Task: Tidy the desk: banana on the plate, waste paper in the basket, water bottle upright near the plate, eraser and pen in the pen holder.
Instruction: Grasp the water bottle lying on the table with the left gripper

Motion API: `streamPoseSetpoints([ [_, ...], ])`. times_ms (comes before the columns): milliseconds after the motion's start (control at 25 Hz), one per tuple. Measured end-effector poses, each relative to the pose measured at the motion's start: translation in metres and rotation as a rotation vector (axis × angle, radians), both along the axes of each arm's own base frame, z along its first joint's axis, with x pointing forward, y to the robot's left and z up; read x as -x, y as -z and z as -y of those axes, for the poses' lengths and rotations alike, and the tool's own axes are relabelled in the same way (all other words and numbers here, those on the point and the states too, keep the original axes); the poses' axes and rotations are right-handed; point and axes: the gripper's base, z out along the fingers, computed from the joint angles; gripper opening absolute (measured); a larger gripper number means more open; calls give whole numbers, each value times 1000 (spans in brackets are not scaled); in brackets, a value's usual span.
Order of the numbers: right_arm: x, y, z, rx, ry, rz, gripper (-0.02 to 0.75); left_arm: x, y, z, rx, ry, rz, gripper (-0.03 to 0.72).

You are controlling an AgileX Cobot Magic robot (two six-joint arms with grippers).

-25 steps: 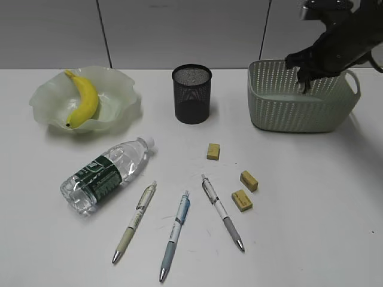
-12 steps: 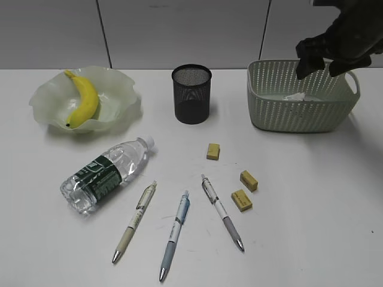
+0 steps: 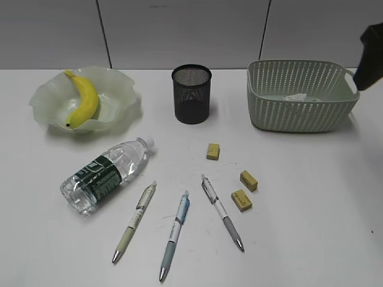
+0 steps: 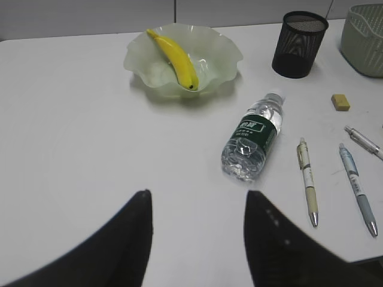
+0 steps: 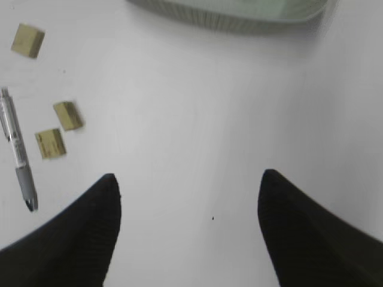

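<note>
The banana [image 3: 84, 98] lies in the pale green plate [image 3: 122, 107] at the back left, also in the left wrist view [image 4: 175, 58]. The water bottle [image 3: 106, 173] lies on its side on the desk [image 3: 311, 197]. Three pens [image 3: 176, 224] and three yellowish erasers [image 3: 213, 151] lie in front of the black pen holder [image 3: 192, 94]. The waste paper [image 3: 295, 96] lies inside the basket [image 3: 299, 113]. My right gripper [image 5: 188, 179] is open and empty over bare desk; only part of its arm [image 3: 371, 57] shows at the right edge. My left gripper [image 4: 197, 197] is open and empty, short of the bottle [image 4: 251, 136].
A grey panelled wall stands behind the desk. Bare desk lies in front of the basket [image 5: 239, 15] and to the right of the erasers [image 5: 60, 128].
My right gripper has lifted out of the basket and drawn back to the right, leaving the waste paper inside. Nothing else has moved.
</note>
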Motion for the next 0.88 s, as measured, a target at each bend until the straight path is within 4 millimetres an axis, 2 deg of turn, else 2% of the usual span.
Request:
streamPoseSetpoints([
  [80,28,-7,4,-1,-1,7,559,0,0,0,0,0,0,374],
  [200,72,-6,11,-6,8,8,558,0,0,0,0,0,0,374],
  [360,131,5,19,-12,14,27,558,0,0,0,0,0,0,374],
  [600,207,26,31,-31,17,148,557,0,0,0,0,0,0,374],
  [760,246,44,38,-36,16,243,557,0,0,0,0,0,0,374],
  [880,271,36,42,-48,17,408,557,0,0,0,0,0,0,374],
])
